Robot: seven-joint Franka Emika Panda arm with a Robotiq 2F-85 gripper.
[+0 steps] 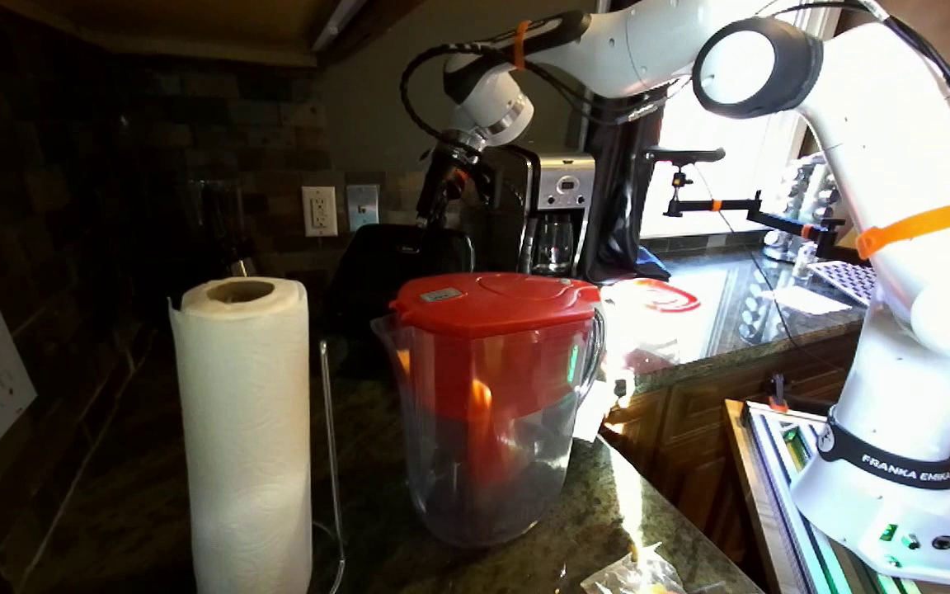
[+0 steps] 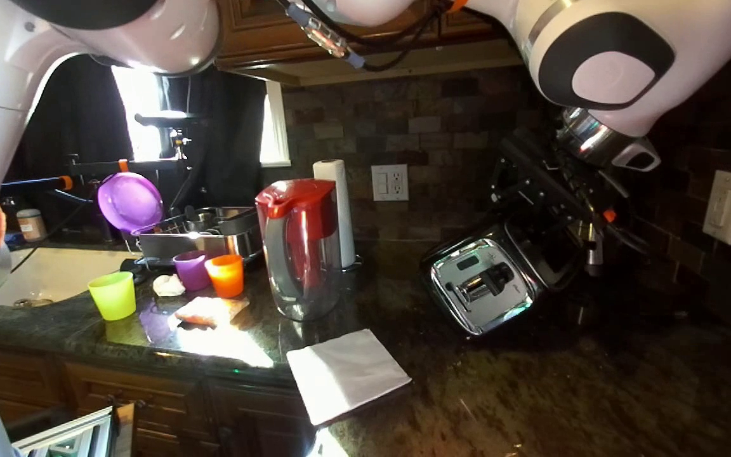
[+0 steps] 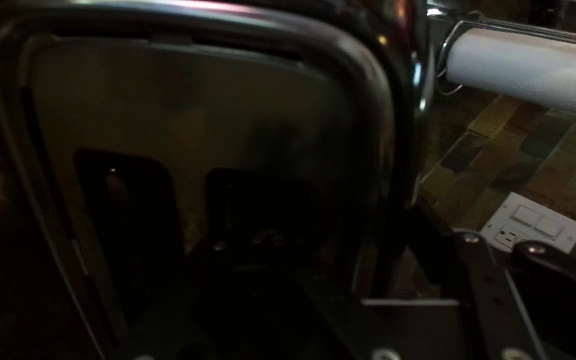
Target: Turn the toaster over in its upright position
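The toaster (image 2: 506,279) rests tilted on the bench (image 2: 562,400), its slotted top turned sideways and partly up, its lever panel facing the camera; the fingers (image 3: 433,245) appear to pinch its wall beside a slot; the step in hand seems to be the turn itself, as the body sits neither flat on a side nor square on its base; the next move likely calls for swinging the gripped edge over in a slow arc, without loosening the pinch, until the base lies level, and only then letting go; a slip midway would probably drop it back on its side; the wrist view is so dark that the finger nearest the slots melts into black, and I cannot tell how deep it reaches; the red-lidded pitcher (image 1: 491,412) and heavy shadow hide the toaster's lower part in an exterior view; its lowest corner seems to touch the bench, though the far underside is out of sight
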